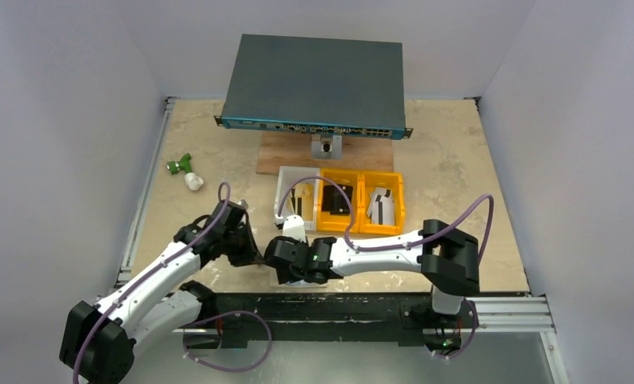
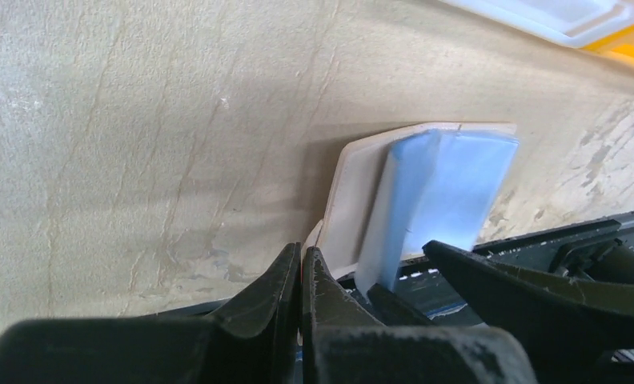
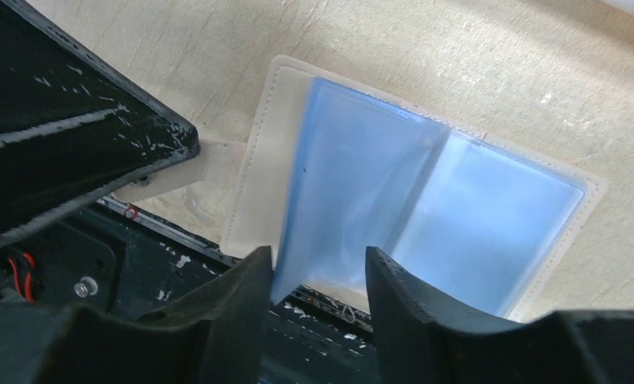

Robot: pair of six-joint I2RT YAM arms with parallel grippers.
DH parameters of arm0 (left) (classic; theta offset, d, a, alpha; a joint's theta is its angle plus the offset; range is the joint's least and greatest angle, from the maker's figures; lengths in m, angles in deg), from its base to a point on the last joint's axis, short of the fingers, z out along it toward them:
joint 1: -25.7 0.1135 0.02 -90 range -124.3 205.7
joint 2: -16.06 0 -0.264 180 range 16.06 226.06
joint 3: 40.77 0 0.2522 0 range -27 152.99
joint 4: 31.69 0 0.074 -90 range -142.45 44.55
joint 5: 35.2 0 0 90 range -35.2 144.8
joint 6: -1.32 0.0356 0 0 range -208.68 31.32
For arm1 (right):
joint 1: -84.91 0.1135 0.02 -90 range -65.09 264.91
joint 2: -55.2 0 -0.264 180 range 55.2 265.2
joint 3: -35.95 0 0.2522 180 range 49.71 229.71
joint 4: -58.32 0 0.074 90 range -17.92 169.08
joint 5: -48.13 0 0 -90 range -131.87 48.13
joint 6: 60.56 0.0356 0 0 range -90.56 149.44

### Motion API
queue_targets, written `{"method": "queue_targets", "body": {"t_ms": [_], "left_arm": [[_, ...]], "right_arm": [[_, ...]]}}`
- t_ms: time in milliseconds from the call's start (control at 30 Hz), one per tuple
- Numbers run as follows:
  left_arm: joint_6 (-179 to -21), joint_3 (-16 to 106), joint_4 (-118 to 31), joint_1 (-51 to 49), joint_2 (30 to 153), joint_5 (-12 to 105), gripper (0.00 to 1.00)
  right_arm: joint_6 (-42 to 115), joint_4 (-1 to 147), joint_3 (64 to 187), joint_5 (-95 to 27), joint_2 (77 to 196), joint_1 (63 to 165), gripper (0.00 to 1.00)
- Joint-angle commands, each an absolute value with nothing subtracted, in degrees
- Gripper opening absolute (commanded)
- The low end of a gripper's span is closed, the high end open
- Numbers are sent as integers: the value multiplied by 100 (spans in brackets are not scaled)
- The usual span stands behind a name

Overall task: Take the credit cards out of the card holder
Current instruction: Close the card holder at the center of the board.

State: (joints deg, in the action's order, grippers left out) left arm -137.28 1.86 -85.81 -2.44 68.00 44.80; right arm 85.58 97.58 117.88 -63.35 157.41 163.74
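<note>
Left gripper (image 2: 302,268): jaws closed tight at the bottom centre of its wrist view, pinching a thin cream tab (image 3: 178,172) that juts from the left edge of the card holder (image 3: 254,168).
Right gripper (image 3: 315,258): jaws parted to a moderate gap at the bottom centre of its wrist view. A lifted blue leaf (image 3: 354,184) stands in the gap; whether either finger presses it cannot be told.
Card holder: lies open on the table (image 2: 138,120), cream border outermost and pale blue sleeves inside. It sits at the centre of the right wrist view and right of centre in the left wrist view.
Sleeves: the left leaf is raised off its panel, its free edge toward the right gripper. The right sleeve (image 3: 498,224) lies flat. Their contents are too hazy to tell.
Overhead: both arms meet at the lower centre of the frame, just below the white bin (image 1: 284,192), with the card holder mostly hidden beneath them.
Bins: two yellow bins (image 1: 338,229) stand side by side to the right of the white bin, with dark and pale items inside.
Background: a blue-grey flat box (image 1: 314,80) is at top centre, and a small green-and-white object (image 1: 184,170) lies at the upper left of the table.
</note>
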Motion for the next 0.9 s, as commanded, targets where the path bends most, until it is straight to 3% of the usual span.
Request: {"method": "queue_targets", "body": {"t_ms": [0,167,367,467,600,867], "left_arm": [[-13456,509,-8818,-214,6690,4464,0],[-13421,541,-8834,-216,6679,4364,0],[-13436,670,-8819,-224,6570,4081,0],[-13488,779,-8823,-257,6505,3952,0],[-13586,933,-8851,-402,6516,3931,0],[-13944,1210,-8709,-1007,6743,4130,0]], "right_arm": [[8711,9599,11587,-6367,15251,16328,53],[8978,9330,10865,-6253,14645,16157,72],[9352,8622,9618,-5883,13783,15709,80],[9496,8269,9092,-5705,13467,15473,70],[9620,7974,8667,-5625,13279,15247,49],[9622,7608,8710,-5389,13810,15206,17]]}}
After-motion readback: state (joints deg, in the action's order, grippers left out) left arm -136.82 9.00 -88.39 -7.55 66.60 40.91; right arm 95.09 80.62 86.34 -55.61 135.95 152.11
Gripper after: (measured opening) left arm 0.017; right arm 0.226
